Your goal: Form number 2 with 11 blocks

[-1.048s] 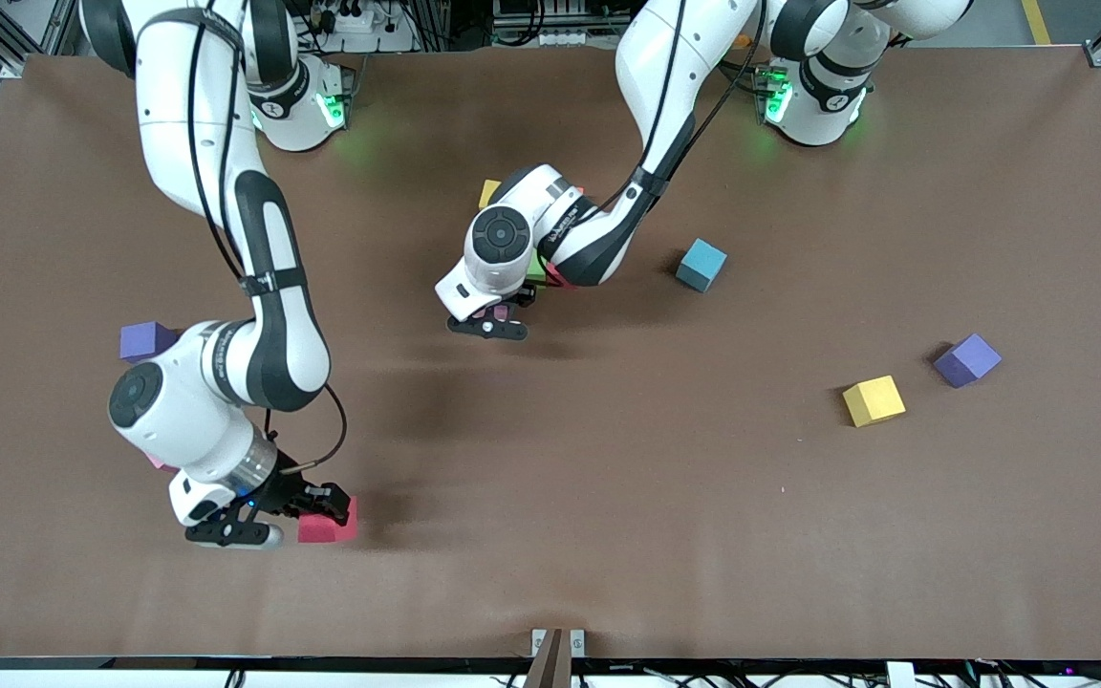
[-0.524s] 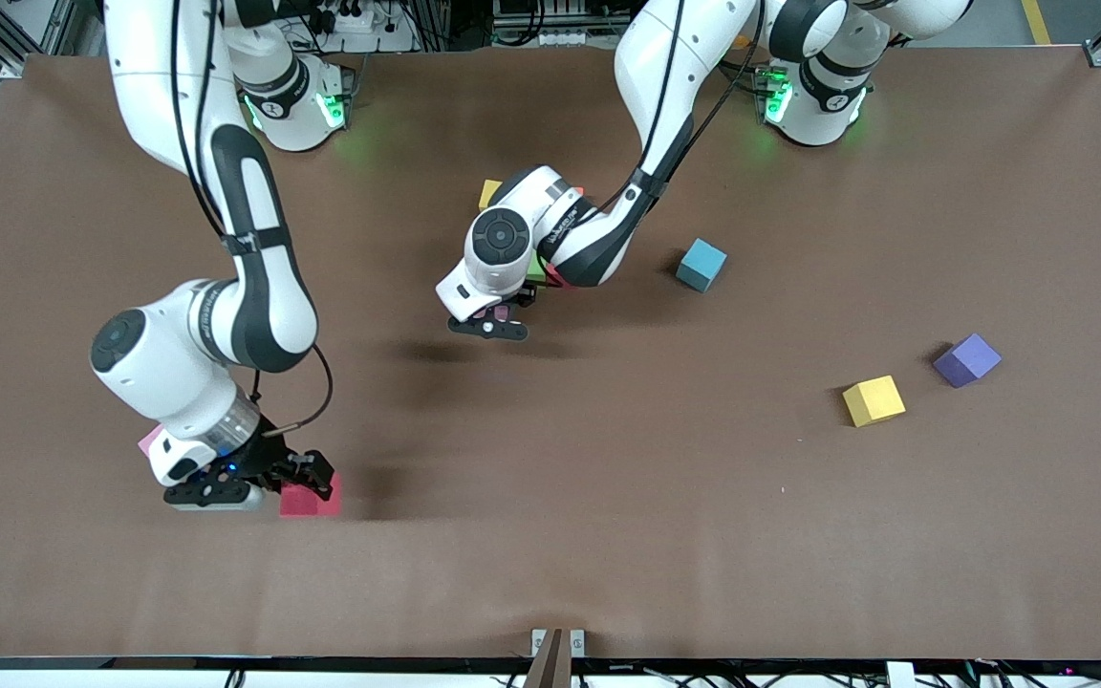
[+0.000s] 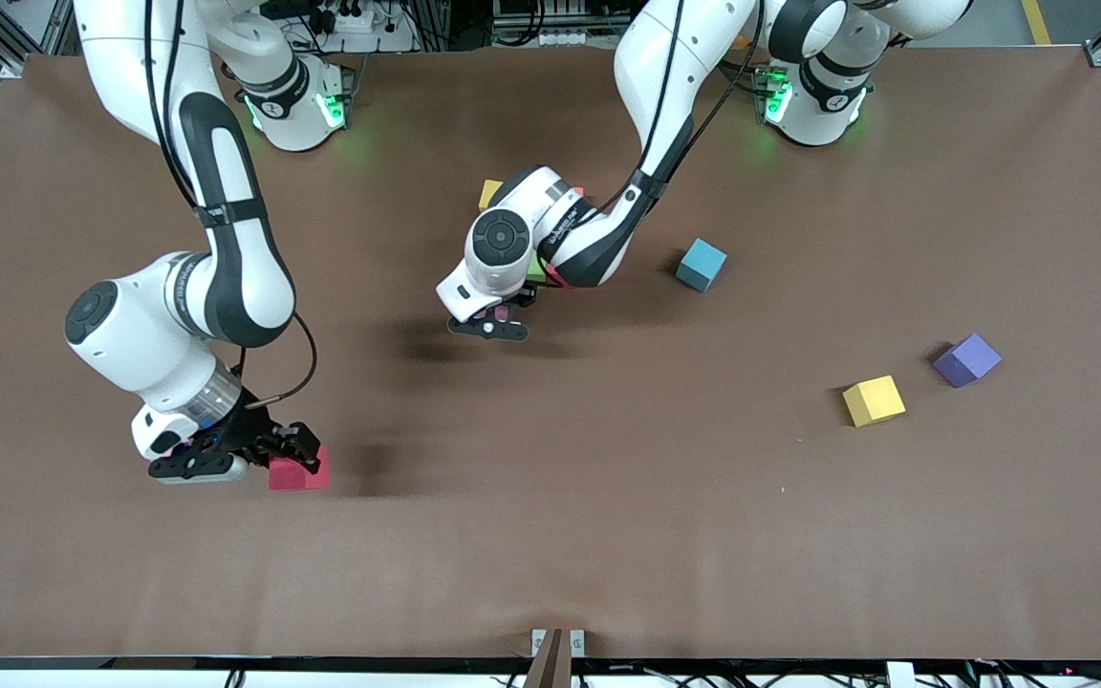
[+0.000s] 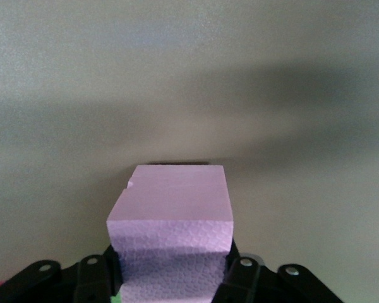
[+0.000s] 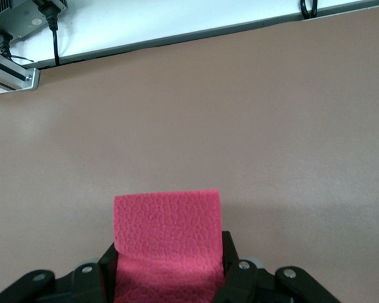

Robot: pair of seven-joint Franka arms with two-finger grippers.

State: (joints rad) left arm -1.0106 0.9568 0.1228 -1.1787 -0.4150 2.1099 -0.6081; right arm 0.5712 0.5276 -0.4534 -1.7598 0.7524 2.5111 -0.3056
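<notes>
Right hand [image 3: 247, 457] up over the worktop [image 3: 608, 535] toward the right arm's end, clamped on a red block [image 3: 299, 472]. Left hand [image 3: 496, 320] low at mid-worktop, fingers around a pink block [image 4: 170, 233]; whether gripping or letting go, cannot tell. Part-built 2 mostly hidden under the left arm, only a yellow corner [image 3: 488, 193], a green edge [image 3: 537, 272] and bits of red and pink showing. Loose toward the left arm's end: blue block [image 3: 701, 265], yellow block [image 3: 874, 400], purple cube [image 3: 966, 359].

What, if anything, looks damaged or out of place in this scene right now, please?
The pink block in the left claw has a small nick at one top corner. Otherwise nothing stands out; the red block sits squarely in the right claw.
</notes>
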